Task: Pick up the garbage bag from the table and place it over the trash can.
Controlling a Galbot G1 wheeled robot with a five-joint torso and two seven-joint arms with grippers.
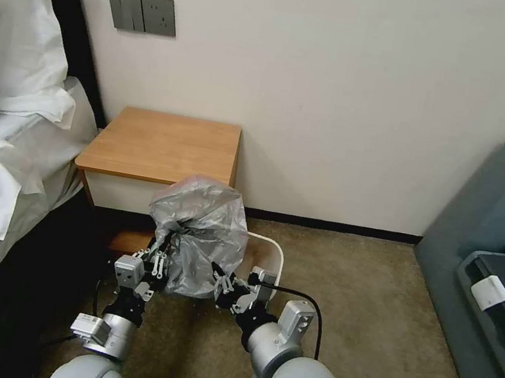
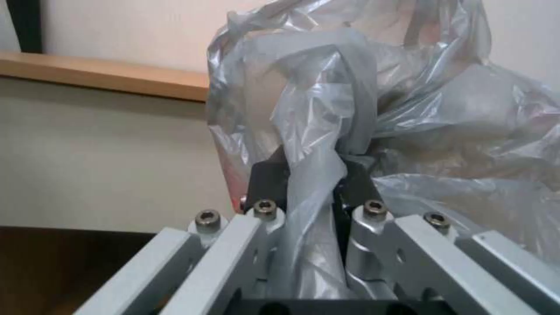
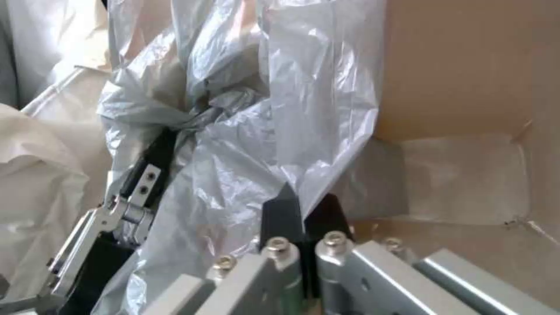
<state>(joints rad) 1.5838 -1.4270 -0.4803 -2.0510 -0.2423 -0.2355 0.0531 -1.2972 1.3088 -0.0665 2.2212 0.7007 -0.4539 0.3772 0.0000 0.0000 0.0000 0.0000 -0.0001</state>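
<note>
The garbage bag point(image 1: 198, 238) hangs bunched and crinkly between both grippers, in front of the table point(image 1: 162, 144) and off its bare top. My left gripper point(image 1: 158, 252) is shut on the bag's left side; its black fingers point(image 2: 267, 183) pinch a fold of the grey plastic point(image 2: 315, 144). My right gripper point(image 1: 221, 280) is shut on the bag's right edge point(image 3: 280, 131), its fingertips point(image 3: 284, 212) pressed together on the film. The left gripper point(image 3: 146, 173) also shows across the bag. The trash can's pale rim point(image 1: 279, 260) shows just behind and right of the bag, on the floor.
A bed with white pillows point(image 1: 14, 62) runs along the left, close to my left arm. A grey-blue sofa point(image 1: 501, 259) stands at the right. Brown carpet point(image 1: 373, 315) lies open between them. A black cable point(image 1: 310, 307) loops over my right wrist.
</note>
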